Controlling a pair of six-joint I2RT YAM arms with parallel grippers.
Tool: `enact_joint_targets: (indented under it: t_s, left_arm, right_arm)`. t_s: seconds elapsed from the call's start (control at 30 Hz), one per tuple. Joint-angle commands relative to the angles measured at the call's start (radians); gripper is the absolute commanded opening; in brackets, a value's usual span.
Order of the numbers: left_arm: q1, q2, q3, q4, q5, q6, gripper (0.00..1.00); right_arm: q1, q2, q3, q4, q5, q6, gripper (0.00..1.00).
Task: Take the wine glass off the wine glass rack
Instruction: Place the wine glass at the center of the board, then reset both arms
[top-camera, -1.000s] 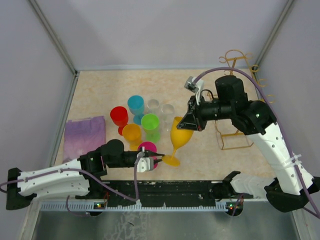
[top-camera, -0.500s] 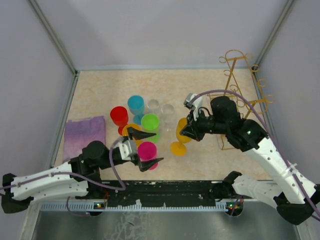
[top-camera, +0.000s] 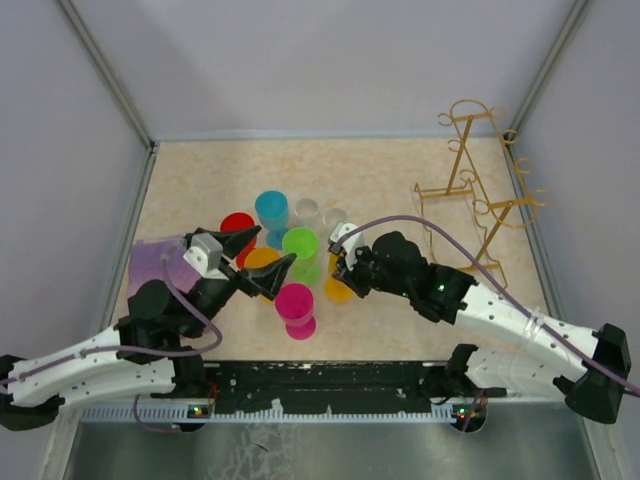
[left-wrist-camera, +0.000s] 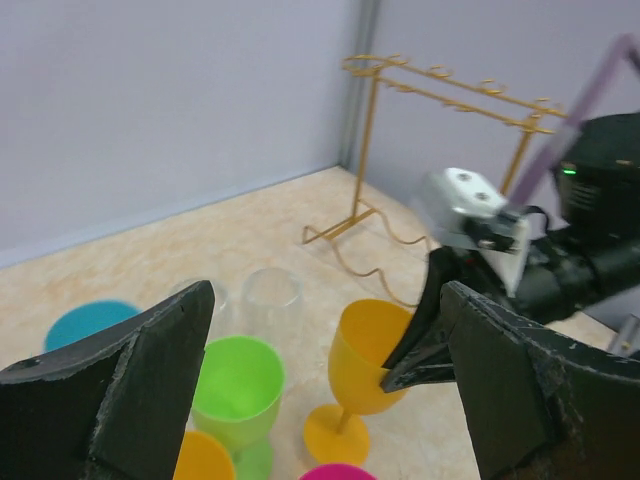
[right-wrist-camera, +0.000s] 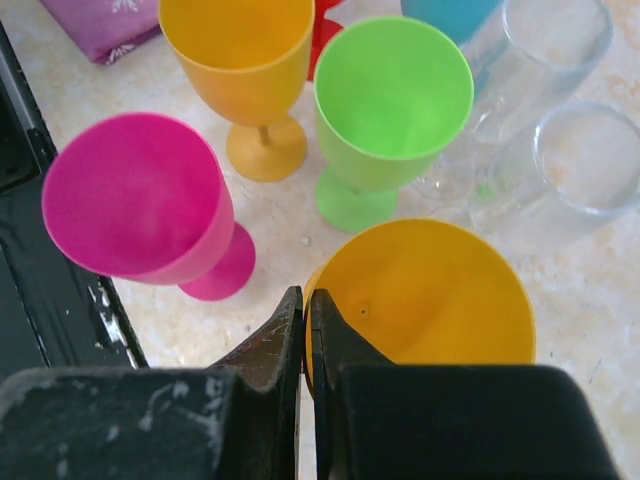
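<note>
The pale beige, marbled table (top-camera: 400, 180) is walled on three sides. By its far right corner stands the thin gold wire wine glass rack (left-wrist-camera: 362, 150). A purple folded cloth (top-camera: 150, 270) lies flat at the left edge. Toward the middle, left of centre, cups stand upright and close together: a red plastic goblet (top-camera: 236, 225), a blue plastic goblet (top-camera: 271, 208), two clear tumblers (top-camera: 306, 212), a green plastic goblet (top-camera: 299, 243), an orange plastic goblet (top-camera: 258, 258), and a pink plastic goblet (top-camera: 294, 300) nearest the near edge. A yellow-orange plastic wine glass (left-wrist-camera: 375, 345) stands at the cluster's right side.

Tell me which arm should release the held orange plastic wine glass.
Right: the right end effector pinches the rim of the orange plastic wine glass; the left end effector hangs open, empty.
</note>
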Motion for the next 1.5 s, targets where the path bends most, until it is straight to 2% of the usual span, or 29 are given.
enact_joint_targets:
  t_s: [0.0, 0.3, 0.47, 0.53, 0.67, 0.73, 0.83, 0.87, 0.93, 1.1, 1.13, 1.23, 1.33, 1.4, 1.47]
  left_arm:
    - [0.016, -0.027, 0.036, -0.113, -0.288, -0.08, 1.0]
    - [0.033, -0.063, 0.102, -0.312, -0.348, -0.173, 0.99]
    - [0.036, -0.015, 0.127, -0.33, -0.345, -0.148, 0.99]
    - [0.046, 0.014, 0.132, -0.331, -0.332, -0.142, 0.99]
    - [0.111, 0.069, 0.163, -0.343, -0.293, -0.203, 0.99]
    - [0.194, 0.107, 0.186, -0.356, -0.172, -0.224, 0.99]
    - [0.376, 0.172, 0.233, -0.419, -0.048, -0.287, 0.99]
    - [0.403, 0.184, 0.242, -0.423, -0.026, -0.294, 0.99]
    - [0.492, 0.205, 0.255, -0.401, 0.044, -0.28, 0.99]
    - [0.716, 0.306, 0.363, -0.45, 0.253, -0.265, 0.99]
    - [0.775, 0.324, 0.386, -0.47, 0.292, -0.279, 0.99]
    - [0.981, 0.362, 0.452, -0.526, 0.442, -0.343, 0.99]
    - [1.139, 0.359, 0.502, -0.554, 0.505, -0.364, 0.99]
    - [1.152, 0.333, 0.52, -0.555, 0.42, -0.344, 0.99]
    - [1.153, 0.299, 0.529, -0.565, 0.305, -0.332, 0.99]
  right_arm:
    - [0.052, 0.033, 0.016, 0.177, 0.063, -0.029, 0.0]
    - [0.085, 0.097, 0.03, 0.109, 0.047, -0.034, 0.0]
    - [0.089, 0.123, 0.028, 0.096, 0.021, -0.03, 0.01]
    - [0.091, 0.134, 0.034, 0.081, 0.029, -0.032, 0.05]
    - [0.092, 0.124, 0.062, 0.077, 0.004, -0.03, 0.25]
    - [0.091, 0.106, 0.08, 0.093, -0.003, -0.024, 0.38]
    - [0.091, 0.075, 0.111, 0.093, 0.007, -0.021, 0.46]
    - [0.091, 0.065, 0.132, 0.085, 0.029, -0.025, 0.47]
    - [0.091, 0.041, 0.177, 0.048, 0.113, -0.03, 0.51]
    - [0.081, -0.002, 0.305, 0.033, 0.374, -0.098, 0.74]
    - [0.066, 0.002, 0.339, 0.025, 0.411, -0.11, 0.76]
    - [-0.084, 0.052, 0.505, -0.062, 0.406, -0.054, 0.77]
    - [-0.34, 0.091, 0.658, -0.121, 0.326, 0.079, 0.81]
    - [-0.471, 0.09, 0.715, -0.128, 0.267, 0.157, 0.84]
    - [-0.539, 0.078, 0.747, -0.139, 0.248, 0.18, 0.87]
